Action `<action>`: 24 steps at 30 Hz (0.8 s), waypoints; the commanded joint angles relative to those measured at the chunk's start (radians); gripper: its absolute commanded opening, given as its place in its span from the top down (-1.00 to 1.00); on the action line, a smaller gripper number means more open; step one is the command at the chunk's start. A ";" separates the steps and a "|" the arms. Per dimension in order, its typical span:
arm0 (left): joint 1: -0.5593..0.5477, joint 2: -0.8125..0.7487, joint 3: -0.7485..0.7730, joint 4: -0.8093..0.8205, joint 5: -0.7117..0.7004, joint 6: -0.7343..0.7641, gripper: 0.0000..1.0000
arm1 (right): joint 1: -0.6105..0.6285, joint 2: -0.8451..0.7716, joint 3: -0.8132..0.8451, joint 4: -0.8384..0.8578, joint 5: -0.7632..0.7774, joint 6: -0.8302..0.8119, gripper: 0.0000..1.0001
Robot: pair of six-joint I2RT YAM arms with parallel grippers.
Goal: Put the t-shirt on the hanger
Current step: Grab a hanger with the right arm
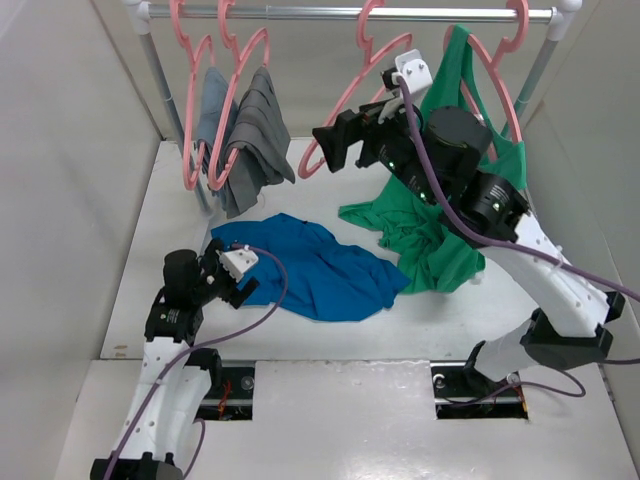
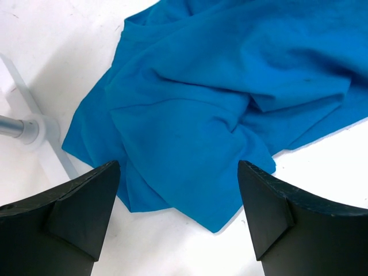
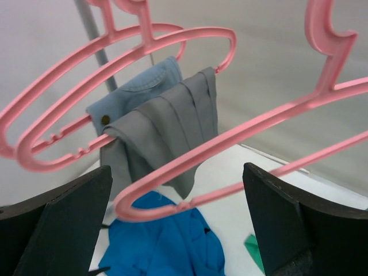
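Note:
The blue t-shirt (image 1: pixel 320 265) lies crumpled on the white table, also seen in the left wrist view (image 2: pixel 218 103) and the right wrist view (image 3: pixel 167 247). My left gripper (image 1: pixel 232 275) is open and empty just above the shirt's near left edge (image 2: pixel 178 190); the shirt's corner lies below the jaws. The empty pink hanger (image 1: pixel 350 95) hangs tilted from the rail. My right gripper (image 1: pixel 327 150) is raised and open beside the hanger's lower left end. In the right wrist view the hanger's curved end (image 3: pixel 230 144) sits in front of the open jaws (image 3: pixel 175 195), not touching them.
The rail (image 1: pixel 300 13) runs across the back. Two pink hangers with a blue and a grey garment (image 1: pixel 255 140) hang at the left. A green top (image 1: pixel 450 200) on a pink hanger hangs at the right, partly behind my right arm. The rack's leg (image 2: pixel 17 129) stands left of the shirt.

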 commanded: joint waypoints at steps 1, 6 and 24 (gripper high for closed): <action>-0.012 -0.020 -0.020 0.026 0.007 -0.012 -0.61 | -0.074 0.007 0.028 0.133 -0.059 0.042 -1.00; -0.012 -0.020 -0.020 0.026 0.007 -0.012 -0.61 | -0.131 0.044 -0.009 0.181 -0.113 0.117 -1.00; -0.012 -0.029 -0.020 0.026 0.030 -0.003 -0.63 | -0.234 0.087 -0.153 0.242 -0.231 0.257 -0.55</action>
